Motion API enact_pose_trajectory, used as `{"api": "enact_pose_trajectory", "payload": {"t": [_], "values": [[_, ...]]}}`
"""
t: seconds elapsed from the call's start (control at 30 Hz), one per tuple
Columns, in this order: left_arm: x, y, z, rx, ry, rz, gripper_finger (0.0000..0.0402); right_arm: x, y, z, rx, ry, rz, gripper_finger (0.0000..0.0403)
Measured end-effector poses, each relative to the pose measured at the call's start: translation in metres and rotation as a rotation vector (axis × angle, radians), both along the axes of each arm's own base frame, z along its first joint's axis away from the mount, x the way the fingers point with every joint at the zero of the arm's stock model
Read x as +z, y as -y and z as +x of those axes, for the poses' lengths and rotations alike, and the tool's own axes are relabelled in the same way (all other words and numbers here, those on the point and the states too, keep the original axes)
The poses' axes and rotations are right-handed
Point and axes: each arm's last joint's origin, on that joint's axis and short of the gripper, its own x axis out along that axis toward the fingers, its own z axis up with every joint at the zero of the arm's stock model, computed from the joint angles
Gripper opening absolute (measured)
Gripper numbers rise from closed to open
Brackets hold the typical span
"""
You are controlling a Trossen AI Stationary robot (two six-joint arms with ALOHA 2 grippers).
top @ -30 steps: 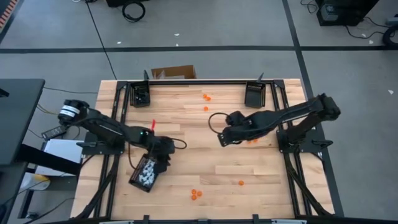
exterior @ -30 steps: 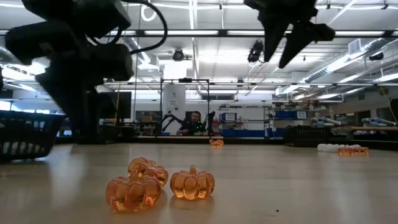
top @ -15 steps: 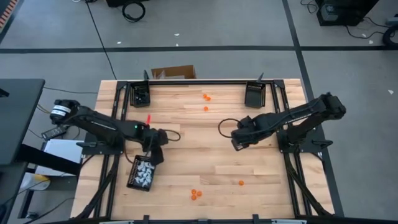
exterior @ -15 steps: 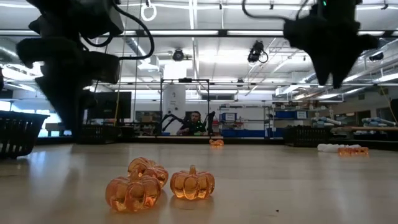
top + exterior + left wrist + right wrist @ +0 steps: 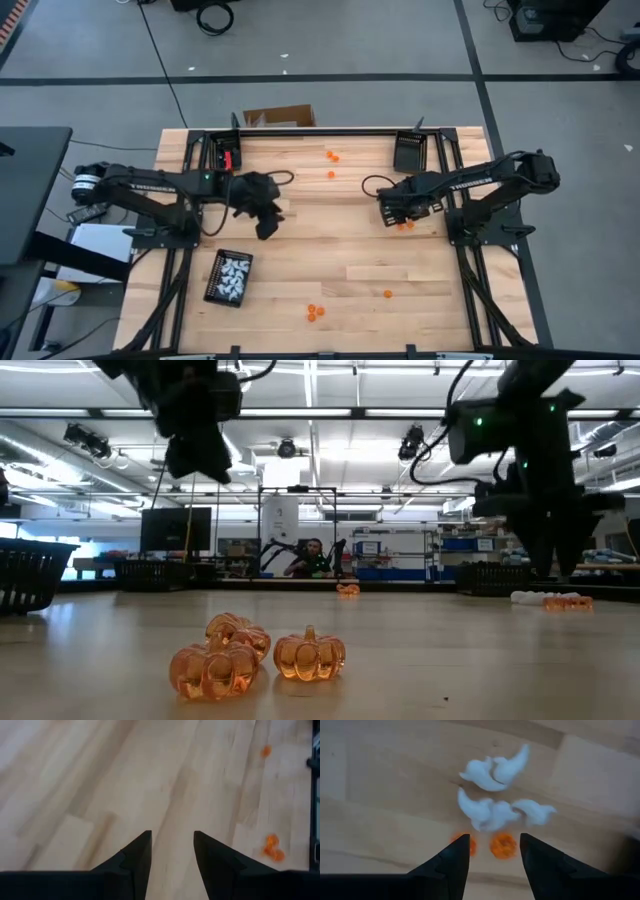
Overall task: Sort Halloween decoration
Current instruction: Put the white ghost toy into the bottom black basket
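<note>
1. On the wooden desk (image 5: 330,250), seen from above, the Halloween decoration lies scattered in groups: three orange trinkets (image 5: 331,157) near the far edge, a cluster of three orange pumpkins (image 5: 315,312) near the front edge, and a single orange piece (image 5: 388,294) to their right.
2. Close up in the low view, those three show as translucent orange pumpkins (image 5: 258,657), touching one another.
3. White trinkets fill a small black tray (image 5: 228,277) at the front left of the desk.
4. Two more black trays stand at the far corners: one on the left (image 5: 226,154), one on the right (image 5: 409,152).
5. Over the left middle of the desk, the left end effector (image 5: 266,226) hangs above bare wood; its wrist view shows the left end effector's fingers (image 5: 137,857) parted with nothing between them.
6. At the right side, the right end effector (image 5: 397,214) sits low over a small pile.
7. Its wrist view shows white ghost-shaped trinkets (image 5: 497,795) bunched together, with two orange pieces (image 5: 503,845) just beside them.
8. The right end effector's fingers (image 5: 451,857) stand apart, empty, with the orange pieces showing in the gap between them.
9. Beyond the desk, a person (image 5: 314,558) sits far back in the room.
</note>
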Motion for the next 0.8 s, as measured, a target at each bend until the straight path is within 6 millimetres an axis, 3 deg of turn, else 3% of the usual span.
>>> {"api": "enact_pose_trajectory", "payload": {"t": [0.17, 0.8], "values": [[0.013, -0.008, 0.003, 0.022, 0.041, 0.015, 0.0155, -0.016, 0.011, -0.002, -0.034, 0.054, 0.003, 0.0174], [0.01, -0.011, 0.0, 0.042, -0.003, 0.039, 0.0155, -0.04, 0.021, -0.016, -0.07, 0.049, 0.047, 0.0154]]}}
